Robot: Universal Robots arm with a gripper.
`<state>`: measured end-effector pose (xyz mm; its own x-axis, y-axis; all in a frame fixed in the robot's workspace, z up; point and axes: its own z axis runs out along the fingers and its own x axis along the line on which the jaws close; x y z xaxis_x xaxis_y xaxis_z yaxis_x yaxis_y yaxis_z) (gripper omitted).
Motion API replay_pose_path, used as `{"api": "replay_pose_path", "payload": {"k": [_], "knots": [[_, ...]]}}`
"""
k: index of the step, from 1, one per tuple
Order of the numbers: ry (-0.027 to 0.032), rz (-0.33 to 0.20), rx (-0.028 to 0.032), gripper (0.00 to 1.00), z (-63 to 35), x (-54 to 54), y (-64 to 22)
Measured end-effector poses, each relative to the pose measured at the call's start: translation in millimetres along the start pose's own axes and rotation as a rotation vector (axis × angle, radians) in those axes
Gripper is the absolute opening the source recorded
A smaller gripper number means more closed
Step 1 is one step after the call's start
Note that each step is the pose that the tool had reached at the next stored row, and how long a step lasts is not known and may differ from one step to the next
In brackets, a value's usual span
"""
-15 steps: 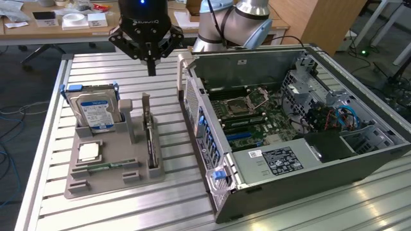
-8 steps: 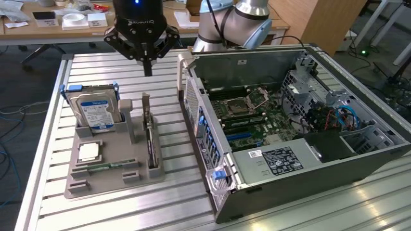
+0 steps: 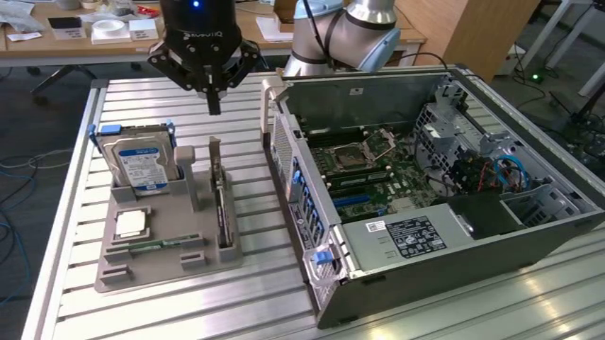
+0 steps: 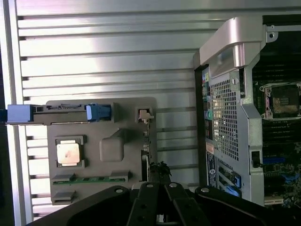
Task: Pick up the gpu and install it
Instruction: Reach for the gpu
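Observation:
The gpu [image 3: 219, 202] stands on edge in a slot of the grey holder [image 3: 156, 273], a thin dark card with its silver bracket at the far end. In the wrist view the gpu [image 4: 144, 157] appears edge-on along the holder [image 4: 120, 143]. My gripper [image 3: 214, 106] hangs above the far end of the card, apart from it, fingers shut together and pointing down with nothing in them. Its black fingers [image 4: 149, 202] sit close together in the wrist view. The open computer case [image 3: 426, 184] lies to the exterior view's right, motherboard [image 3: 373, 170] exposed.
The holder also carries a blue-labelled hard drive [image 3: 142, 166] standing upright, a CPU [image 3: 130, 224] and a green RAM stick [image 3: 161, 244]. The case wall [image 4: 230, 117] rises close beside the holder. Everything rests on a slatted metal table [image 3: 255, 297]. Desks stand behind.

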<state>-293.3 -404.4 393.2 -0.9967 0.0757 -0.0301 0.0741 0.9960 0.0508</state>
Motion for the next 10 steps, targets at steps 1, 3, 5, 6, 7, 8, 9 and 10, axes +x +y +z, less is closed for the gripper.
{"api": "replay_pose_path", "payload": {"k": [1, 3, 5, 6, 7, 8, 9, 10], "knots": [[0.0000, 0.000, -0.0001, 0.11, -0.1, 0.1, -1.8], [-0.0002, 0.000, -0.0001, 0.11, -0.2, 1.2, -4.9], [-0.0006, 0.000, -0.0001, 0.11, -0.5, 4.7, -7.4], [-0.0010, 0.000, -0.0002, 0.11, -0.6, 6.5, -8.8], [-0.0013, 0.000, -0.0002, 0.11, -0.8, 7.9, -10.2], [-0.0014, 0.000, -0.0002, 0.11, -0.8, 8.7, -11.7], [-0.0015, 0.000, -0.0003, 0.11, -0.9, 9.2, -13.4], [-0.0015, 0.000, -0.0002, 0.11, -1.0, 9.2, -15.7]]}}
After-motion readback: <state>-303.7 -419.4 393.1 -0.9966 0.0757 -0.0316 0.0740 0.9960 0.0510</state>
